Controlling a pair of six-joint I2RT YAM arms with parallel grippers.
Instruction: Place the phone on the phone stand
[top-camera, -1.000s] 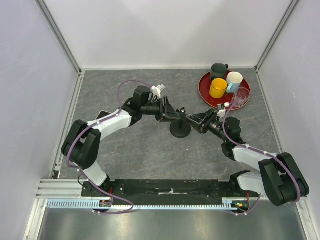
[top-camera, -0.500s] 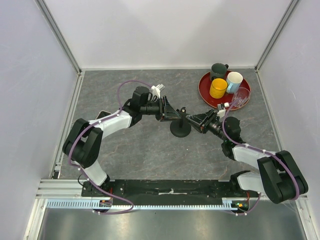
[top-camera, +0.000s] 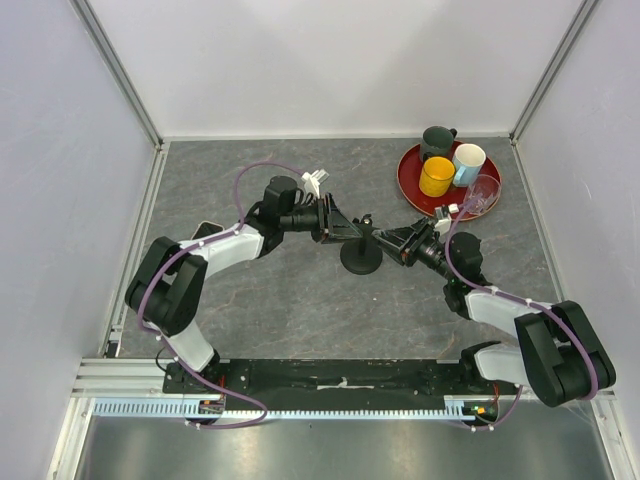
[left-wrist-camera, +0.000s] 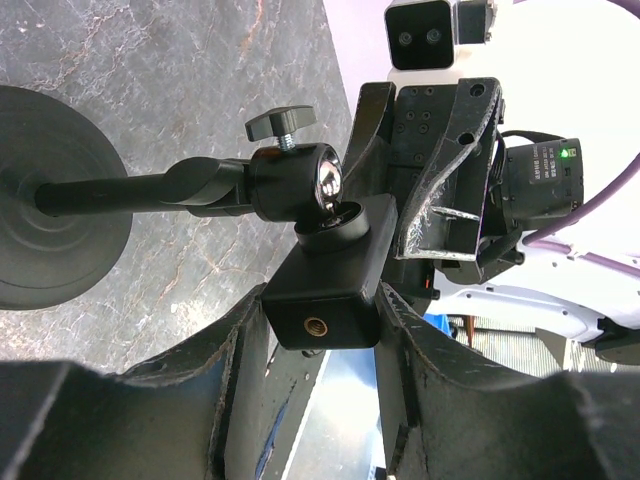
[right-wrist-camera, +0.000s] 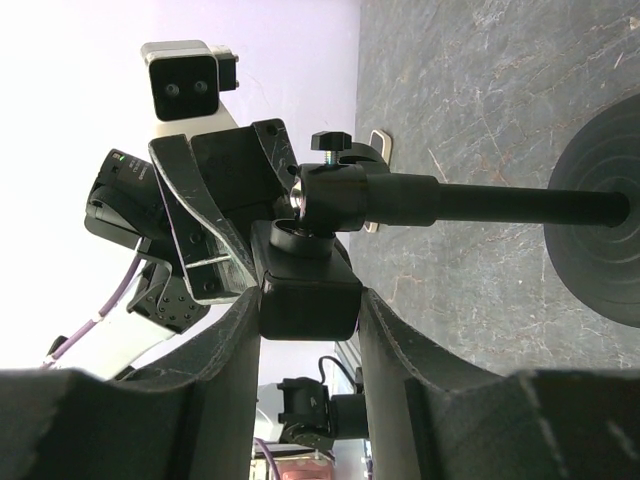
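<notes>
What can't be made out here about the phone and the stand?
Phone: tiny and far in the right wrist view; in the top view the left arm hides nearly all of it.
Cradle of the phone stand: in the top view both arms' jaws cover it.
Its base: cut off by the frame edge in both wrist views.

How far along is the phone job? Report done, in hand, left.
Done: nothing placed; the phone stand's cradle is bare. In hand: the left claw and right claw both clamp that cradle head. Left: the phone lies ungripped on the table; it must be picked up and set on the cradle.
</notes>
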